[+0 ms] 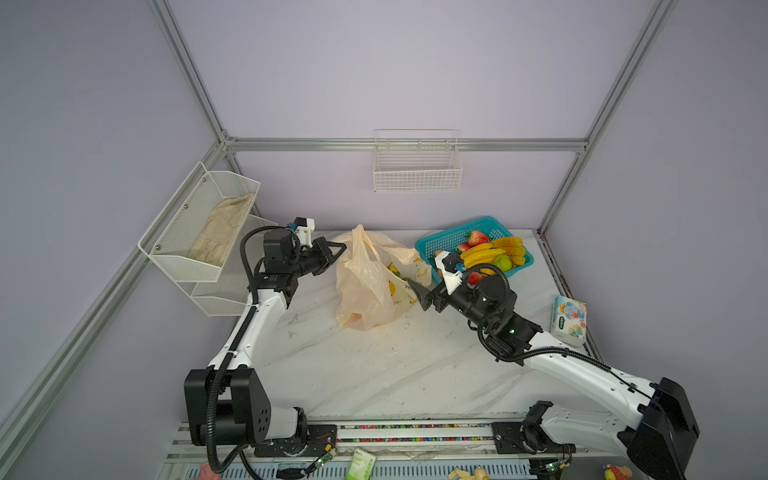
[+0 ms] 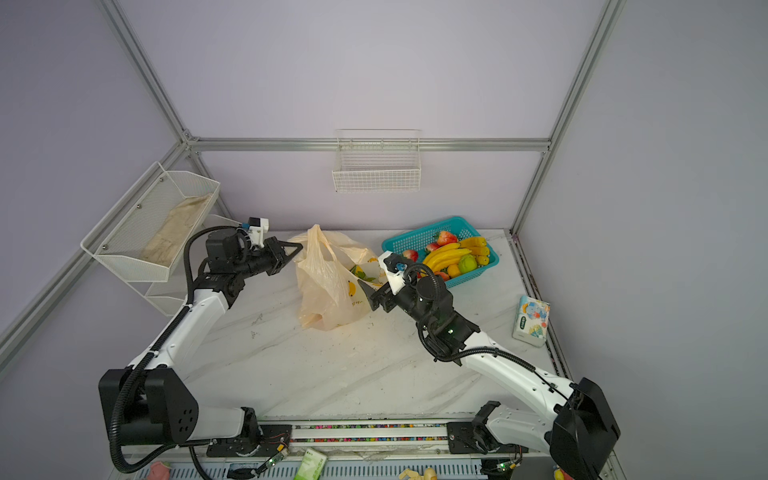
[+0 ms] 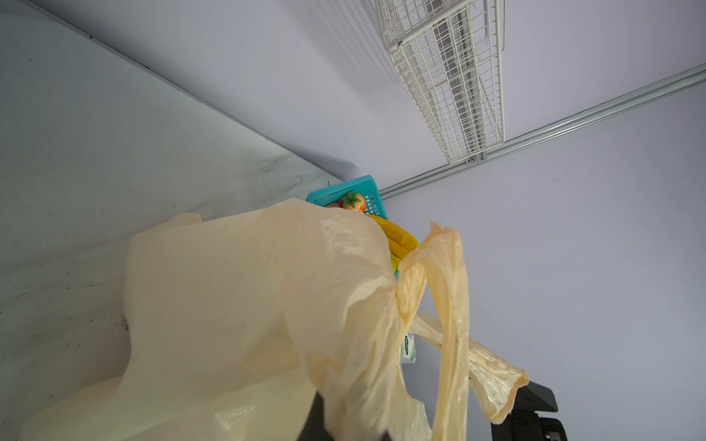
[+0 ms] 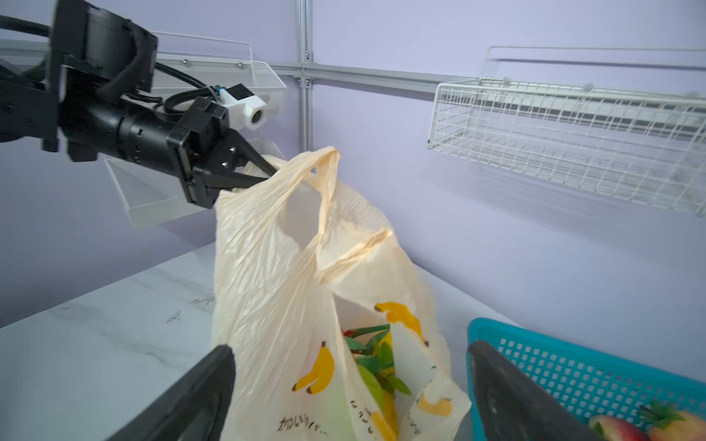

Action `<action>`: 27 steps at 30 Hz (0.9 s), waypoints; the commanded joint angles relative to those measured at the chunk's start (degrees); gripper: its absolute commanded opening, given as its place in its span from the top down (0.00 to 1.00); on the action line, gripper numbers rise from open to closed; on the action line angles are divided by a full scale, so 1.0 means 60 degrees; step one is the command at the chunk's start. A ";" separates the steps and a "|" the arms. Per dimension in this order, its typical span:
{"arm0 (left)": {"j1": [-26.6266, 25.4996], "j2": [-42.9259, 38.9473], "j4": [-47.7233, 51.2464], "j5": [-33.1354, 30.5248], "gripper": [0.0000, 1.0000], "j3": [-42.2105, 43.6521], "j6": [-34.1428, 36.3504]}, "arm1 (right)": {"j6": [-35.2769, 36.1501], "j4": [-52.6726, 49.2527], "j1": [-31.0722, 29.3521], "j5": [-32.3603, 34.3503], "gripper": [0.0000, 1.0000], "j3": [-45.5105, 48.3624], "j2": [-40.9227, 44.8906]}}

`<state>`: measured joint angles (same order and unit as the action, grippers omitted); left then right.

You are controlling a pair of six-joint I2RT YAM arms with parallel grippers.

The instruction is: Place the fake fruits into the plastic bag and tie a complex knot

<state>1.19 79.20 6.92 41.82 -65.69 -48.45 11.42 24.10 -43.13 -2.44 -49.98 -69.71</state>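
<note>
Our left gripper is clamped on the bag rim, holding it up. Our right gripper gapes wide, empty, beside the bag. Fruits fill the basket.

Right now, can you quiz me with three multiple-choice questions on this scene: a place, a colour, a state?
1. Where is the tissue pack? A near the table's right edge; B inside the plastic bag; C in the basket.
2. What colour is the basket holding fake fruits? A red; B teal; C white.
3. What is the left gripper doing? A hanging open; B holding a cup; C pinched shut on the plastic bag.
Answers: A, the pack stands by the right edge in both top views; B, its mesh walls are teal; C, the right wrist view shows its fingers closed on the bag's rim.
</note>
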 commanded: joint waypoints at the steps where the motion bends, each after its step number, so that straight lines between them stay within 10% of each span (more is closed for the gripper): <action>1: 0.0041 -0.0262 -0.0406 0.0090 1.00 0.0362 0.0082 | 0.0934 0.0512 0.0026 0.0781 0.03 -0.0844 -0.0968; 6: 0.0010 -0.0204 -0.0420 0.0212 1.00 0.0324 0.0009 | 0.0911 0.0769 0.0041 0.0135 0.10 -0.2168 -0.2572; 12: 0.0023 -0.0236 -0.0318 0.0021 0.97 0.0314 0.0150 | -0.0277 0.0569 0.0041 0.0061 0.69 -0.2735 -0.3146; 16: 0.0114 -0.0533 0.0005 -0.0612 0.71 0.0318 0.0626 | -0.1520 0.0425 0.0055 0.0136 0.88 -0.2619 -0.3067; 27: -0.0594 -0.2710 0.1780 -0.3644 0.41 -0.0761 0.3107 | -0.3595 -0.0488 0.0381 -0.0496 1.00 -0.3058 -0.2829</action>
<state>0.62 65.21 13.67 27.35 -65.91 -37.47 -5.85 22.63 -41.74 -3.97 -65.69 -88.05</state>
